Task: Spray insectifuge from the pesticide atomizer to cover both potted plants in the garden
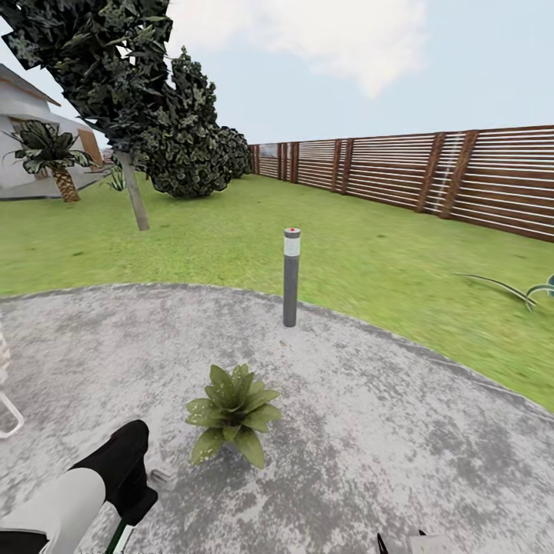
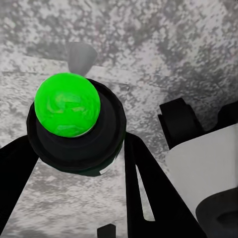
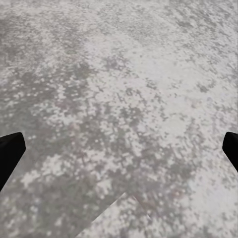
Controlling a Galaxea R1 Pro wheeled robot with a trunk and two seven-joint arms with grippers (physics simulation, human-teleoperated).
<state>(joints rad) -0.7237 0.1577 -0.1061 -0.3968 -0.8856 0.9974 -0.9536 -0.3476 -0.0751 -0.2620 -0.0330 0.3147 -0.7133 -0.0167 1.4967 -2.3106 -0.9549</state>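
One potted plant [image 1: 231,412], a low rosette of broad green leaves, stands on the grey paved patio [image 1: 369,431] just ahead of me; its leaves hide the pot. My left gripper [image 1: 132,492] is at the lower left, close to the plant's left side, shut on the pesticide atomizer [image 1: 119,537]. In the left wrist view the atomizer [image 2: 74,124] shows from above as a bright green cap in a black collar, between the black fingers [image 2: 144,183] of the left gripper [image 2: 77,148]. My right gripper [image 3: 119,148] hangs open over bare paving, its fingertips [image 3: 10,151] wide apart.
A grey bollard lamp [image 1: 291,277] stands at the patio's far edge behind the plant. Lawn [image 1: 385,254] runs to a brown slatted fence [image 1: 431,173]. A leaning tree trunk [image 1: 135,192], a palm [image 1: 50,154] and striped agave leaves [image 1: 515,291] stand further off. A white frame [image 1: 8,415] is at the left edge.
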